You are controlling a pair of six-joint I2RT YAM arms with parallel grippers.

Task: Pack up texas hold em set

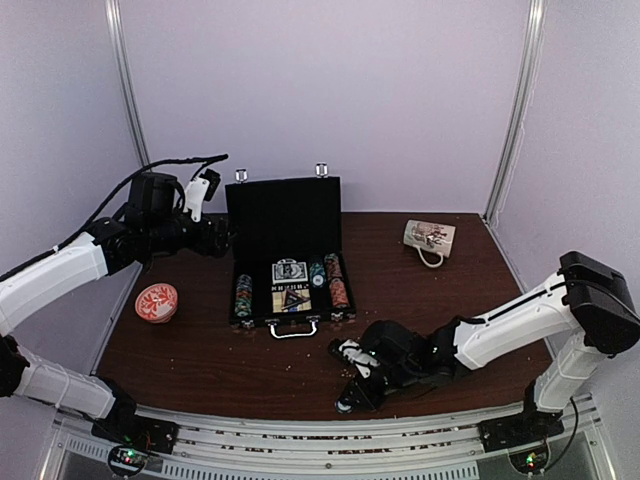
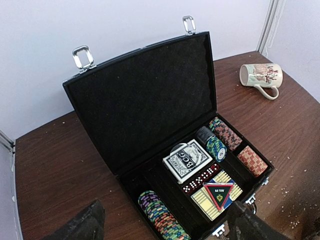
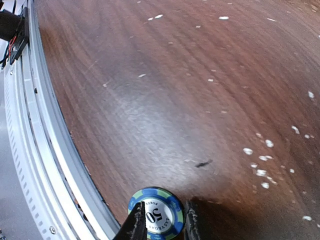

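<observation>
The black briefcase [image 1: 285, 215] stands open at mid-table, lid upright. Its tray holds striped chip stacks [image 2: 162, 215], a blue-green stack [image 2: 215, 145], red stacks [image 2: 252, 161], a boxed card deck [image 2: 187, 160], a row of dice [image 2: 201, 178] and a triangular marker [image 2: 219, 192]. My left gripper [image 2: 165, 230] hangs open above the case's left front, nothing between its fingers. My right gripper [image 3: 162, 222] is low near the table's front edge [image 1: 352, 385]. Its fingers are apart over a blue-and-green poker chip [image 3: 161, 207] marked 50.
A white printed mug [image 1: 430, 238] lies on its side at the back right. An orange-red patterned dish [image 1: 156, 302] sits left of the case. A metal rail [image 3: 30, 150] runs along the front edge close to the right gripper. White crumbs dot the wood.
</observation>
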